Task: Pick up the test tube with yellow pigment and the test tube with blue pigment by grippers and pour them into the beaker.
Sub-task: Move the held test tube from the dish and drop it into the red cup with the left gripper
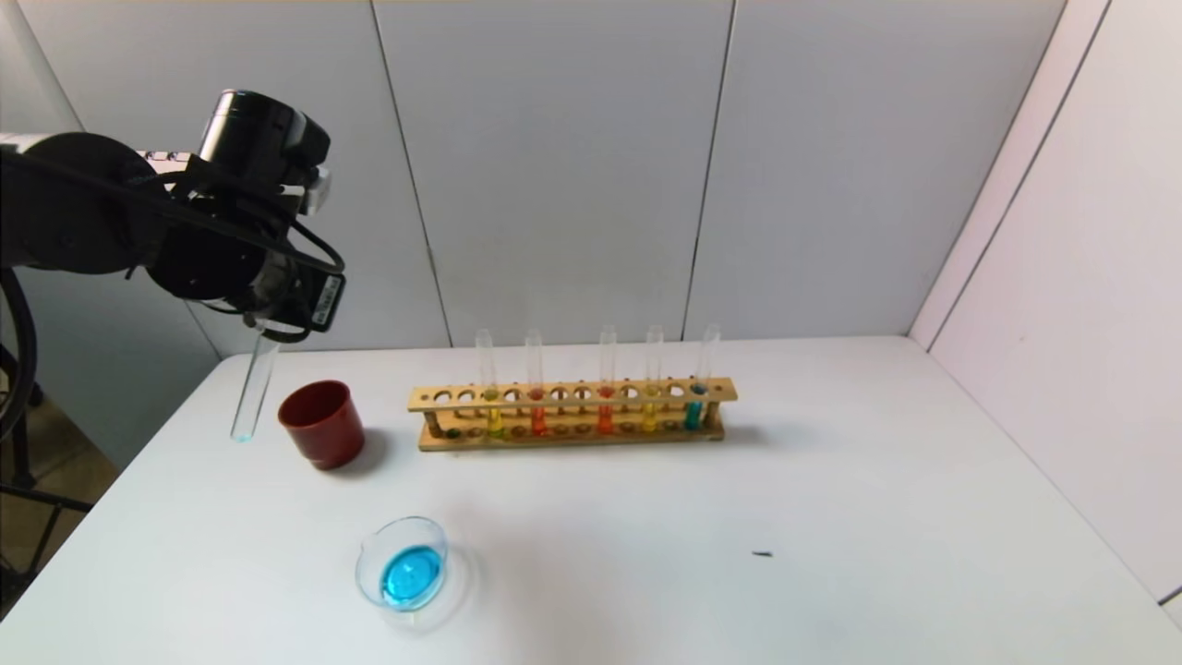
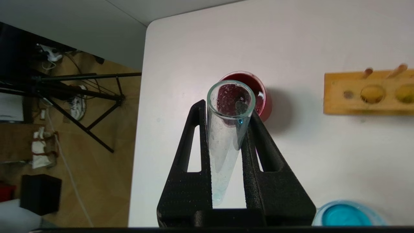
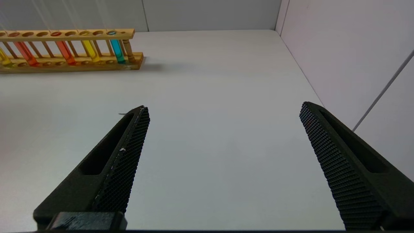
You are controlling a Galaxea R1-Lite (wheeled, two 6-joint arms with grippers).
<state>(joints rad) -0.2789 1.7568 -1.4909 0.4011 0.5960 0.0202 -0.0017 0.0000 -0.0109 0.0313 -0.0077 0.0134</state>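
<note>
White table (image 1: pixel 831 480) boxed in by grey wall panels (image 1: pixel 554 166).

Upper left in the head view, the left gripper (image 1: pixel 268 319) is clamped on the nearly empty blue tube (image 1: pixel 253 388), hanging beside the red cup (image 1: pixel 321 423). The beaker (image 1: pixel 403 565) at lower centre holds blue liquid; the yellow tube (image 1: pixel 492 388) stands in the rack (image 1: pixel 572 416). The right gripper (image 3: pixel 223 129) gapes wide, empty.

Bright, even light; soft shadows fall right of objects.
</note>
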